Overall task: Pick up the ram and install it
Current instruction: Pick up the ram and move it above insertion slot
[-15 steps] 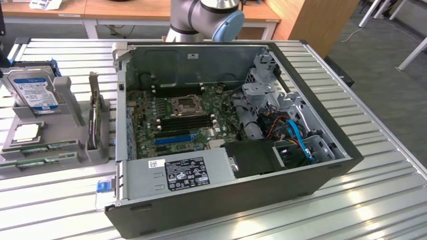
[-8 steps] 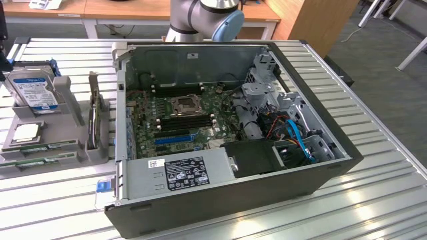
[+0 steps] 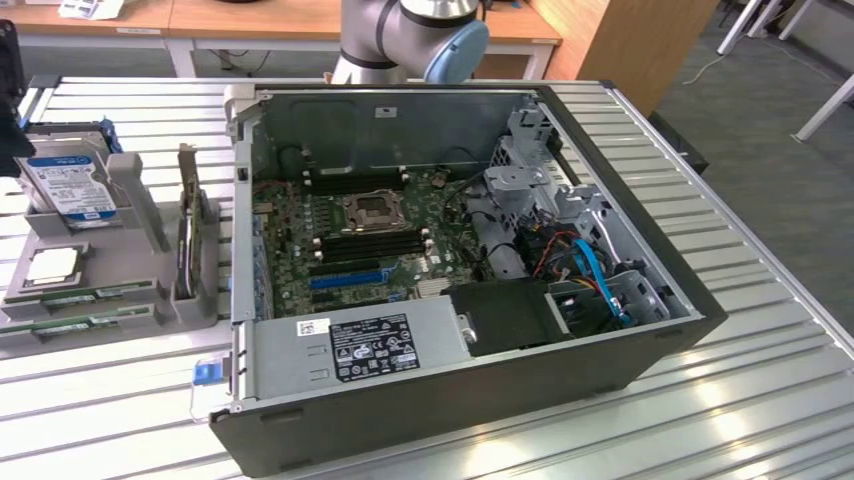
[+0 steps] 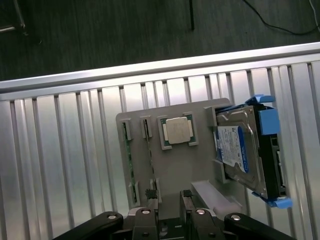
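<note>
**Ram in its holder, jaws spread**

The ram [image 3: 80, 296] sits slotted in the grey holder [image 3: 127, 265] at the lower left of the exterior view, just beside the processor [image 3: 51, 265]; the gripper [image 4: 168, 200] hangs over that holder, jaws spread, pinching nothing; the open computer case [image 3: 534, 385] stands at the frame's centre.
</note>
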### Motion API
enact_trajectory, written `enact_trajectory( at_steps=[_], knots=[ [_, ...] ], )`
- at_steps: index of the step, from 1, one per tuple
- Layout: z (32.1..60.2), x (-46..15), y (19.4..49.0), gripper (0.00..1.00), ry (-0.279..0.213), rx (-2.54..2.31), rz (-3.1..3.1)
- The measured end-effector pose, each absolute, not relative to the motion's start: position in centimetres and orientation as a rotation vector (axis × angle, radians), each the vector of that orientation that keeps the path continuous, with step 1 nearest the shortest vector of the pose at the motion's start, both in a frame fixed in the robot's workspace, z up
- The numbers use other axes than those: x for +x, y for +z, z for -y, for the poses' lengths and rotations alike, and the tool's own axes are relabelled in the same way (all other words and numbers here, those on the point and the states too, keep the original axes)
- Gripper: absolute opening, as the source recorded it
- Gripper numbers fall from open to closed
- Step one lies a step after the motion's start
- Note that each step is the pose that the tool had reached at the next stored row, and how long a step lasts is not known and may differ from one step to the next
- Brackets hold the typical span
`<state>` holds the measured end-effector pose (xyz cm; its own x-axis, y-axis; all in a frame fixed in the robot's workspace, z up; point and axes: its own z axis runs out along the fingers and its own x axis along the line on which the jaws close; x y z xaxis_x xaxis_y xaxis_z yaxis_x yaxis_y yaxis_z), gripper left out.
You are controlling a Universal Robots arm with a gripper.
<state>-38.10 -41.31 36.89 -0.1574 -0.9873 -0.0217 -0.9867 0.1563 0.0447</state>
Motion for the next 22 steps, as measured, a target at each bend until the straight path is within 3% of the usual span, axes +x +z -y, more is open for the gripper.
enact_trajectory(
  at_steps=[22],
  knots=[
    [41.6, -38.1, 32.9, 0.31, -0.075, 2.036, 2.375]
  ],
)
